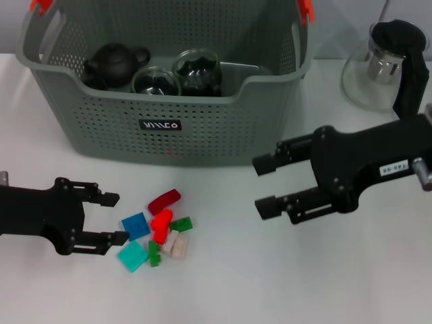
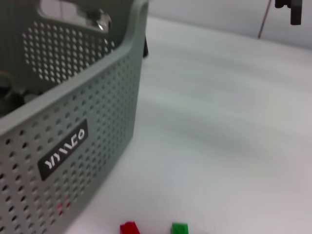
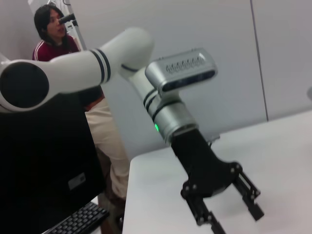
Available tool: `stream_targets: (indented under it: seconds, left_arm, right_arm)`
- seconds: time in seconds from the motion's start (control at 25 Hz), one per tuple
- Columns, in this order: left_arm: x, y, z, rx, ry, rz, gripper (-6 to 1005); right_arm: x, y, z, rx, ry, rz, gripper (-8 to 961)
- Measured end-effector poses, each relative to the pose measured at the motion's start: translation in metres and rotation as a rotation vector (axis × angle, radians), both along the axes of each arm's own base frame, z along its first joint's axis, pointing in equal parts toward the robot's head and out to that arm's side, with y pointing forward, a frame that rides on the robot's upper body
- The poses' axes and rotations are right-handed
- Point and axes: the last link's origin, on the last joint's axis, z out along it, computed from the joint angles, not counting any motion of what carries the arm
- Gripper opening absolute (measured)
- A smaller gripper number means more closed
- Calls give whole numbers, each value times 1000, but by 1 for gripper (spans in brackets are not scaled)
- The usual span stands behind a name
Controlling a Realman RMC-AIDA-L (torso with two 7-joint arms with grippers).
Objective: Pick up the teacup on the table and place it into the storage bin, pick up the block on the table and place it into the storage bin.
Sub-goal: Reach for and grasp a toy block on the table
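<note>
Just right of the spread left gripper point(image 1: 111, 218) lie the blocks point(image 1: 158, 231); beyond it stands the storage bin point(image 1: 169, 128), holding what look like glass teacups point(image 1: 156, 82). The right gripper point(image 1: 266, 185) hovers open. Only the right wrist view shows a standing person point(image 3: 51, 36).

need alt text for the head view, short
A grey-green storage bin at the back of a white table holds a dark teapot and two glass cups. In front lies a cluster of small coloured blocks, with the open left gripper beside it and the open right gripper opposite.
</note>
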Motion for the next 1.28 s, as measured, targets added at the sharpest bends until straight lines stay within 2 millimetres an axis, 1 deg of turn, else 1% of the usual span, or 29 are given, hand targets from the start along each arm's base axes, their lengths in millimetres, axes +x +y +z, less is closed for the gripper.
stream_targets:
  seconds: [0.24,0.6,0.88,1.28]
  left_arm:
    - [6,11,-3,-28,109,-37,703]
    - [8,27,-15,-15,246,-81,704]
    - [6,32,-17,10,266,-83,701]
    - [-2,32,-23,22,277,-79,697]
  right_arm:
    - [8,-1,-13,-40,-47,-37,747]
    - [12,4,-19,-31,-40,-82,746]
    - [15,7,-26,-30,-34,-114,746]
    - [14,9,-31,-24,-25,-124,746]
